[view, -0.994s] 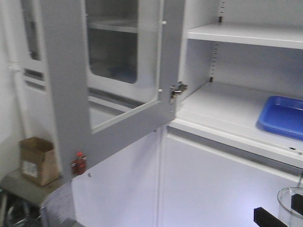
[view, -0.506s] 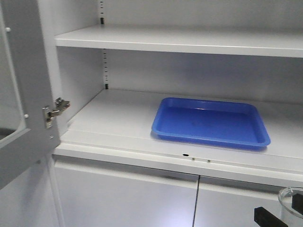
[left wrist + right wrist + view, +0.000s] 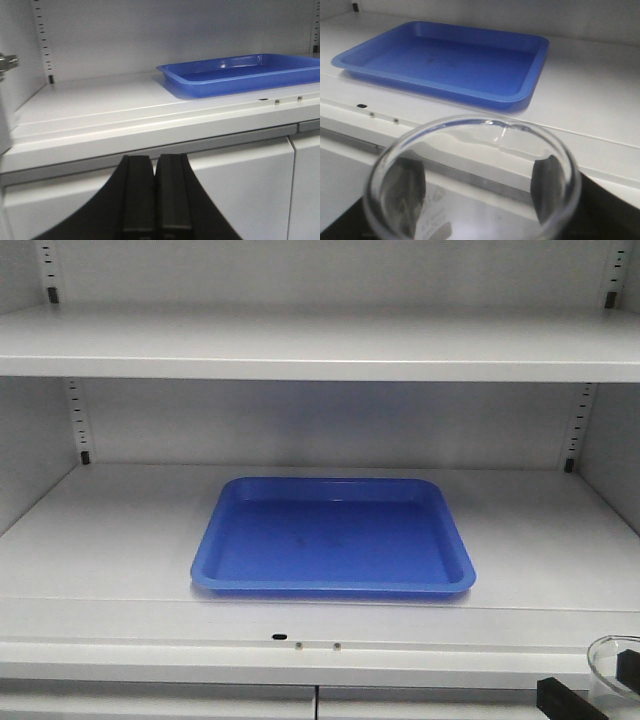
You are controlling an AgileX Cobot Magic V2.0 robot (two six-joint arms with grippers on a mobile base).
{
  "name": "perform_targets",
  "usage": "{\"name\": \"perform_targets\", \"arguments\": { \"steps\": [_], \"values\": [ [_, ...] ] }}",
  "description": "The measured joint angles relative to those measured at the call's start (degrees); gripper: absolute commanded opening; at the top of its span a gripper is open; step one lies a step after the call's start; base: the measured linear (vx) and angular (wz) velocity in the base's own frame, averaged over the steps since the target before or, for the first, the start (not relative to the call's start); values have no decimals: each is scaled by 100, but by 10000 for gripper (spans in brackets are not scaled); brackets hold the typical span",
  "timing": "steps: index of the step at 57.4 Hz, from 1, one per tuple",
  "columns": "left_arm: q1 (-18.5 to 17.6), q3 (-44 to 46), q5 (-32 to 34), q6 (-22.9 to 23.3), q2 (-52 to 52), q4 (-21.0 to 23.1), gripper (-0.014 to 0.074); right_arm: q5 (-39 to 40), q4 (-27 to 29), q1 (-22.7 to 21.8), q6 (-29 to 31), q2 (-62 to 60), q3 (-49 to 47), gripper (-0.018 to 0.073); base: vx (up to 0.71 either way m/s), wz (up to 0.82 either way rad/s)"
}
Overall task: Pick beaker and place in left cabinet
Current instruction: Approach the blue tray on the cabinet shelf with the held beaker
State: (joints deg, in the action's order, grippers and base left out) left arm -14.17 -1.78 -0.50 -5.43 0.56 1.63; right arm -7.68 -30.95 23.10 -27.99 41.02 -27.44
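Swung rightward to face the pale grey metal cabinet (image 3: 320, 345) squarely. Dropped out of the front view: grey glass-panelled door, brown cardboard box, small red bottle. Moved from the frame's far right edge to the middle of the lower shelf: shallow blue plastic rectangular tray (image 3: 330, 535). Newly showing at the right back corner: slotted strip of holes (image 3: 575, 425).

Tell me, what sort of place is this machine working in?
Most likely a laboratory or its storeroom. The signs: a clear glass beaker held close to the camera, a pale grey metal cabinet with slotted strips for adjustable shelves, and a blue tray on its shelf.
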Motion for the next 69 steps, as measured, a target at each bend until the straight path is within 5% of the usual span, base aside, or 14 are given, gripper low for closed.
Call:
{"name": "perform_targets", "arguments": {
  "steps": [53, 69],
  "values": [
    [0, 0, 0, 0, 0, 0, 1, 133, 23, 0, 0, 0, 0, -6, 8, -13],
    [0, 0, 0, 0, 0, 0, 1, 2656, -20, -11, 102, 1551, -262, -6, 0, 0]
  ]
}}
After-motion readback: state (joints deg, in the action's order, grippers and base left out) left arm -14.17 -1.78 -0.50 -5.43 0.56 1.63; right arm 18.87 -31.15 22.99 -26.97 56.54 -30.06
